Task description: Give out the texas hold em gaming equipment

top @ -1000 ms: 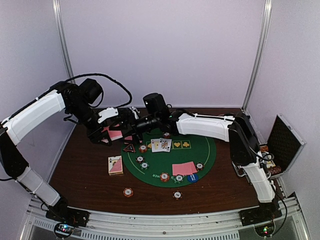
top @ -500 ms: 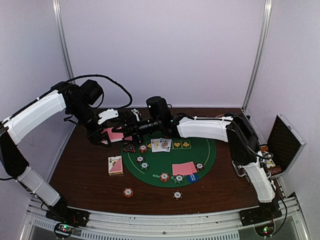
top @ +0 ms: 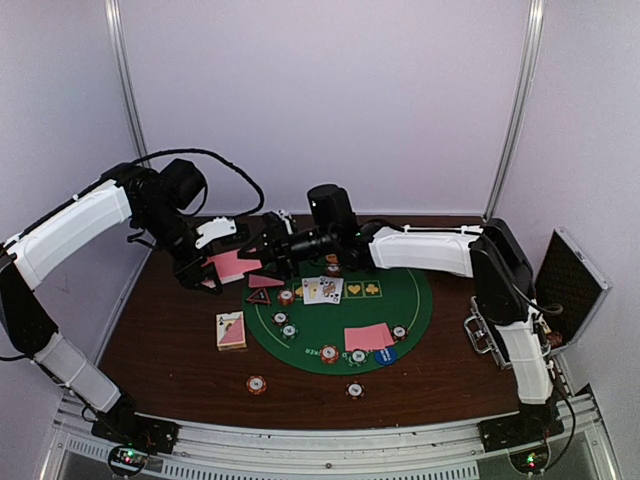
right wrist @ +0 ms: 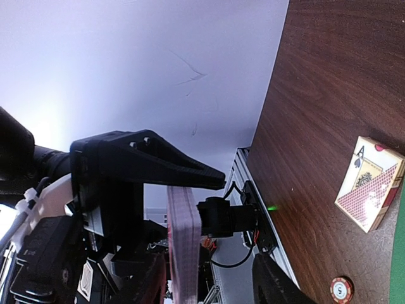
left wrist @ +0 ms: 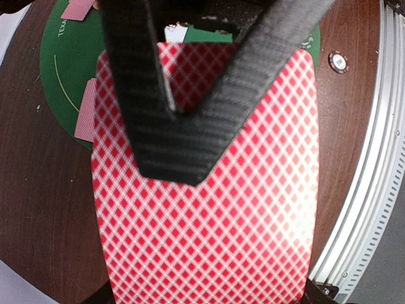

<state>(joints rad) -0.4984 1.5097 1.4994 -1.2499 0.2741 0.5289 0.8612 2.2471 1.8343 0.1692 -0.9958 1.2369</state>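
My left gripper is shut on a deck of pink-backed playing cards, held above the table left of the green mat. In the left wrist view the deck fills the frame under one black finger. My right gripper is open at the deck's right end. In the right wrist view its fingers stand on either side of the deck's edge without touching it. A pink card shows just below the deck. Nearby are the triangle marker, chips and a blue button.
Two face-up cards and face-down pink cards lie on the mat. A card box lies left of it and also shows in the right wrist view. Loose chips sit near the front. The open case stands at right.
My right arm has drawn back to the right, away from the deck's left part. A pink card now shows below the deck by the mat's edge. The left arm has barely moved.
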